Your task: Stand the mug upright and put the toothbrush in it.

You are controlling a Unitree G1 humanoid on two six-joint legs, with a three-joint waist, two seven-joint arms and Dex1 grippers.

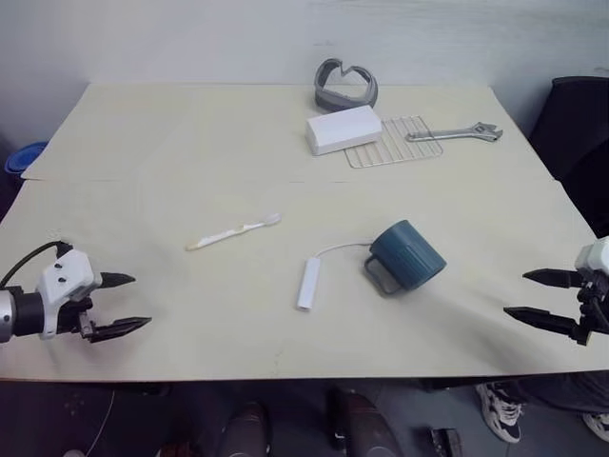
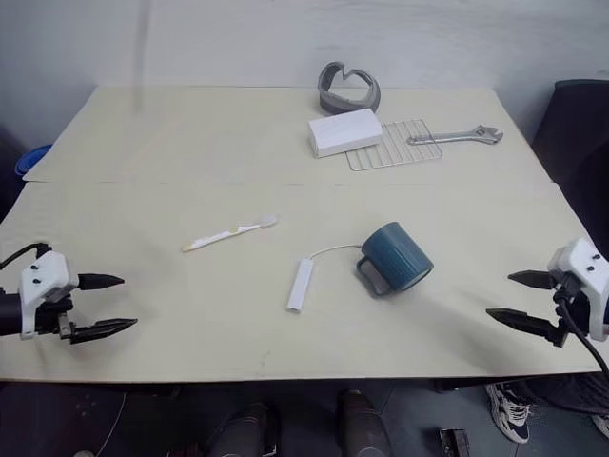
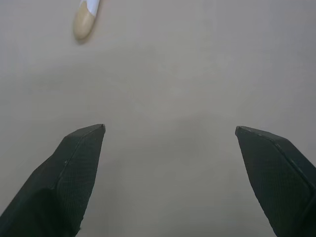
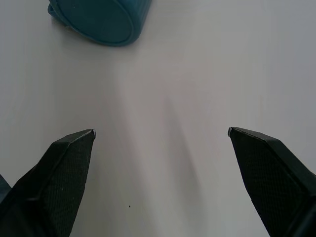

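Observation:
The dark teal ribbed mug point(image 1: 407, 256) lies on its side right of the table's middle, its handle toward the front and its base point(image 4: 98, 15) facing the right gripper. The pale toothbrush point(image 1: 233, 231) lies flat left of the middle, bristles to the right, tan tip point(image 3: 84, 22) toward the left gripper. My left gripper point(image 1: 128, 302) hovers open over the table's front left, well short of the toothbrush. At the front right edge my right gripper point(image 1: 535, 294) stands open with nothing between its fingers, a good way from the mug.
A white dongle point(image 1: 308, 283) with a thin cord lies between toothbrush and mug. At the back stand a white box point(image 1: 343, 129), a wire rack point(image 1: 395, 141), a wrench point(image 1: 457, 134) and a grey headset point(image 1: 345, 85). A dark chair point(image 1: 580, 124) is at the right.

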